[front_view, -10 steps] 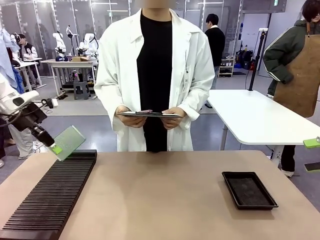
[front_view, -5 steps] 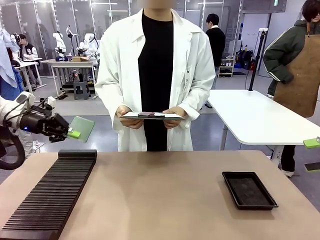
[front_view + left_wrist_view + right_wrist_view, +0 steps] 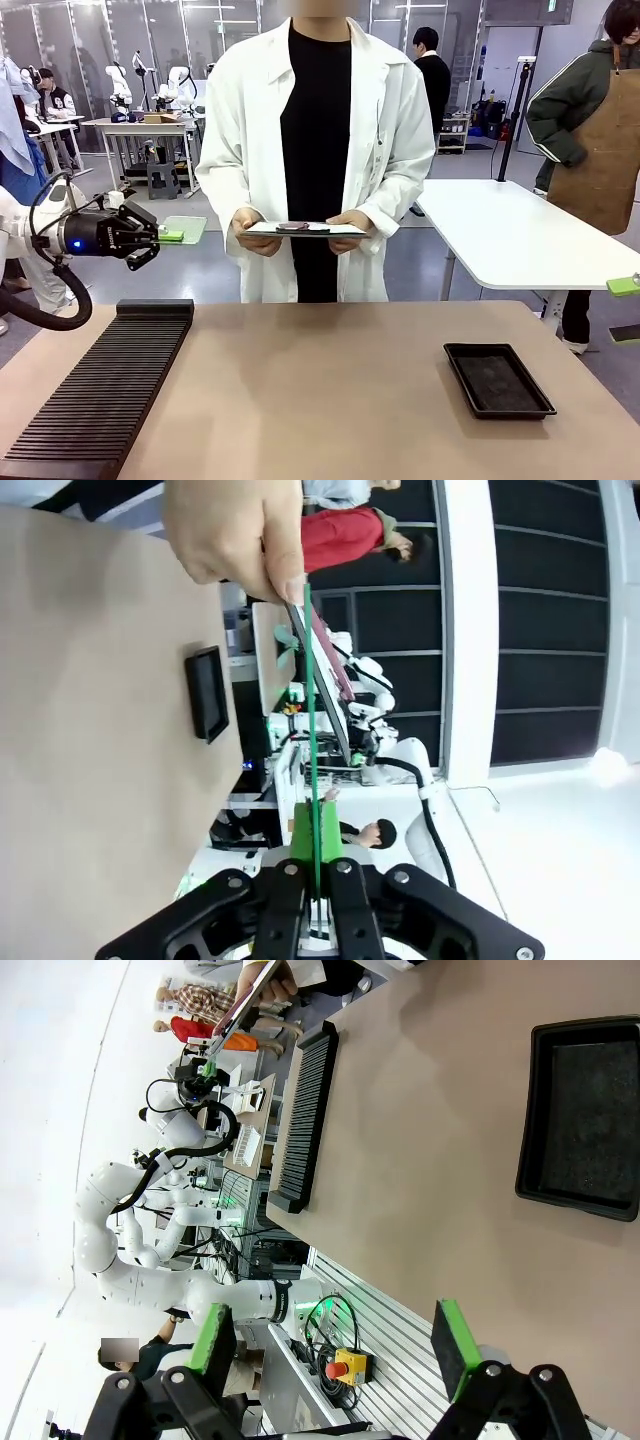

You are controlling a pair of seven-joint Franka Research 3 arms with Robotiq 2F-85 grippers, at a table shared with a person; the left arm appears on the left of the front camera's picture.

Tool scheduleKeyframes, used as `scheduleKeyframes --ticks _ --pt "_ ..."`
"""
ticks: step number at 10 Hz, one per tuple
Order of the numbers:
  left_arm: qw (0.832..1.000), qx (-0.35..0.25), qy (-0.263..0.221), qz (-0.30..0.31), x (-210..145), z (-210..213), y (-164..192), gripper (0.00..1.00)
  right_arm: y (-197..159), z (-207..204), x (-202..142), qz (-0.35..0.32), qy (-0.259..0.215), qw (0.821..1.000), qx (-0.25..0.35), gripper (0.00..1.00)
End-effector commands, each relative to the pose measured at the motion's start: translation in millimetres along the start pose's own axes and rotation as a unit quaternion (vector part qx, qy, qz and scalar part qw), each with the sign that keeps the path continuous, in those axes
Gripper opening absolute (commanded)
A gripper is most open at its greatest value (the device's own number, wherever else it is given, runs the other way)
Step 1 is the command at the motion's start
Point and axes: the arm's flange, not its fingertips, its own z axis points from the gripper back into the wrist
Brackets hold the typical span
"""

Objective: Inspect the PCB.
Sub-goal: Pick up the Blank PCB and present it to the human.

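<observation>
My left gripper (image 3: 160, 237) is shut on the near edge of the PCB (image 3: 186, 229), a thin green board. It holds the board level above the table's far left, pointing towards the person. In the left wrist view the PCB (image 3: 311, 730) shows edge-on as a thin green line rising from the shut left gripper (image 3: 318, 875). The board's far end lies close to the person's hand (image 3: 235, 530) and the clipboard (image 3: 325, 680). My right gripper (image 3: 335, 1345) is open with nothing between its green pads. Both of its fingers (image 3: 624, 285) show at the right edge of the front view.
A person in a white coat stands at the far side and holds a clipboard (image 3: 303, 229) level in both hands. A long black slotted rack (image 3: 100, 390) lies along the table's left side. A shallow black tray (image 3: 498, 378) sits at the right.
My left arm has lifted the PCB from a tilted pose just above the rack's far end, swung it level and moved it right, towards the person. The person has shifted slightly.
</observation>
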Motion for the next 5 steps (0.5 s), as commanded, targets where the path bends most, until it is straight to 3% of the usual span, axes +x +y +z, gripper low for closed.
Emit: scheduleKeyframes --ticks 1,5 --pt "1.000 -0.023 0.006 -0.012 5.4 2.8 3.7 0.00 0.1 3.0 0.4 0.009 0.002 1.000 0.003 1.00" --pt "1.000 0.000 0.000 0.000 0.0 0.0 0.0 0.00 0.1 3.0 0.4 0.009 0.002 1.000 0.003 1.00"
